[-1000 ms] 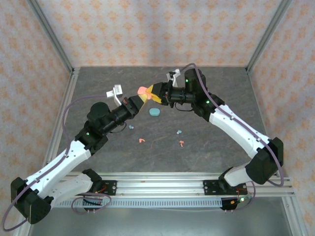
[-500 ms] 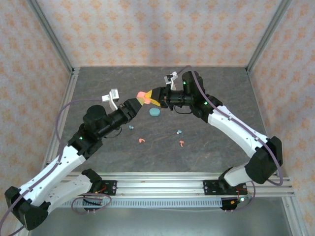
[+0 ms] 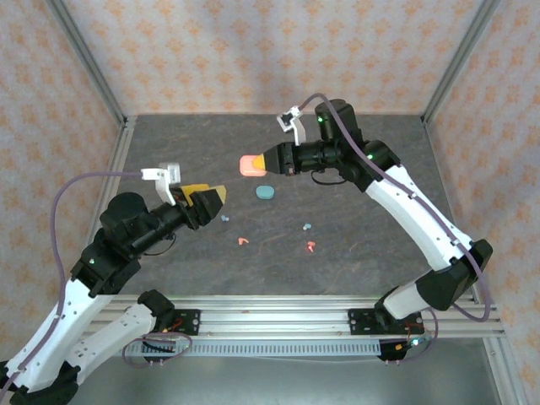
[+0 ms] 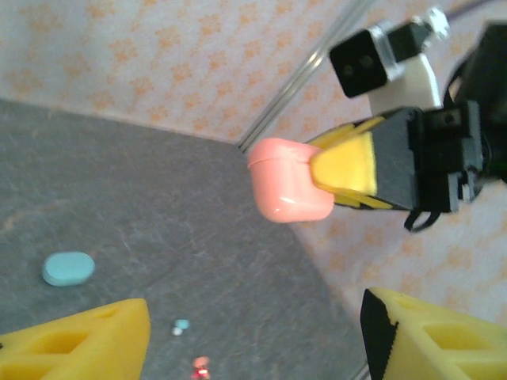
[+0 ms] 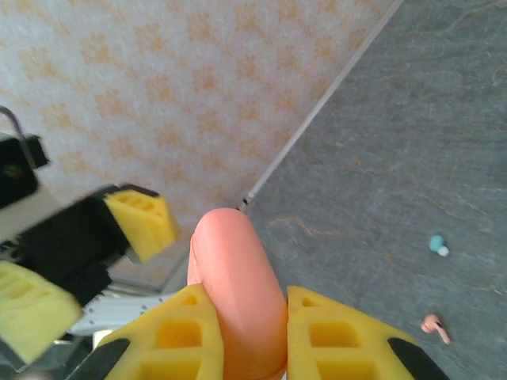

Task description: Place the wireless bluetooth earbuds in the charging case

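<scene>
Above the middle of the bench (image 3: 169, 143), my right tool (image 3: 268, 160) is clenched on the salmon-pink charging case (image 3: 250, 164) and holds it clear of the surface. The case's long axis runs straight out from the fingers toward my left arm, and from the left wrist its lid seam shows and the lid looks shut. My left tool (image 3: 207, 197) is released, jaws wide with nothing between them, well apart from the case on its near-left side. On the bench, nearer me than the held case, lie a teal earbud (image 3: 224, 218) just beside the left tool and a pink earbud (image 3: 243, 241) a little nearer still. A second teal earbud (image 3: 308, 227) and a second pink earbud (image 3: 311, 245) sit close together off to the right. The teal case (image 3: 266, 192) rests on the bench between the two tools. I judge my left arm the nearer to the pink earbud, which lies to the near-right of its fingers, so the pick falls to it while the right presents the case
</scene>
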Controlling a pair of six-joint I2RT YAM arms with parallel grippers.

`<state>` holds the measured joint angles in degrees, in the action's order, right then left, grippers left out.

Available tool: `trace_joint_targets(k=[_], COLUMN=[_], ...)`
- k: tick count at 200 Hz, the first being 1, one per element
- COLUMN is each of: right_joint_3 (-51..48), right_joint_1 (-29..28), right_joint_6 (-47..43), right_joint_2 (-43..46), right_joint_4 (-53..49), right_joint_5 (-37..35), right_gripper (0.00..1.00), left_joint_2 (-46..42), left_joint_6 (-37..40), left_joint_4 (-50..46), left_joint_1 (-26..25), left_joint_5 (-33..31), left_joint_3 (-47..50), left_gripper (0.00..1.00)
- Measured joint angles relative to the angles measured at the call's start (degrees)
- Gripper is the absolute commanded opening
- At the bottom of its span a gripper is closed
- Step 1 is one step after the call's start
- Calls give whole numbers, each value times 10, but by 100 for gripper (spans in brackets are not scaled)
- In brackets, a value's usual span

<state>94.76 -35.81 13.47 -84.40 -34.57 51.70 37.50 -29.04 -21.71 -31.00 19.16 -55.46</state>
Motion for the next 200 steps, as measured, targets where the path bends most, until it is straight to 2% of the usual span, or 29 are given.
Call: trace_joint_targets(k=[27,57,93,140,200], right_joint_3=[-4,-26,-56,-83,-95], right_joint_1=[0,0,0,0,0], right_joint_6=[-57,-84,-83,-74,-51], right_joint_2=[5,33,64,83,92], right_joint_4=[-23,-22,6,32,56], right_joint_5=[0,0,1,3,15], right_gripper=[12,12,12,12,12], left_joint_2=[-2,41,107,135,159], left_joint_6=[79,79,4,-118,-158], left_joint_4=[-5,23,103,239,278], left_joint_1=[8,17,31,60,60], left_joint_5=[41,110,174,233,278], left_joint_3=[-1,-15,-13,27,27], left_gripper=[78,75,67,57,47])
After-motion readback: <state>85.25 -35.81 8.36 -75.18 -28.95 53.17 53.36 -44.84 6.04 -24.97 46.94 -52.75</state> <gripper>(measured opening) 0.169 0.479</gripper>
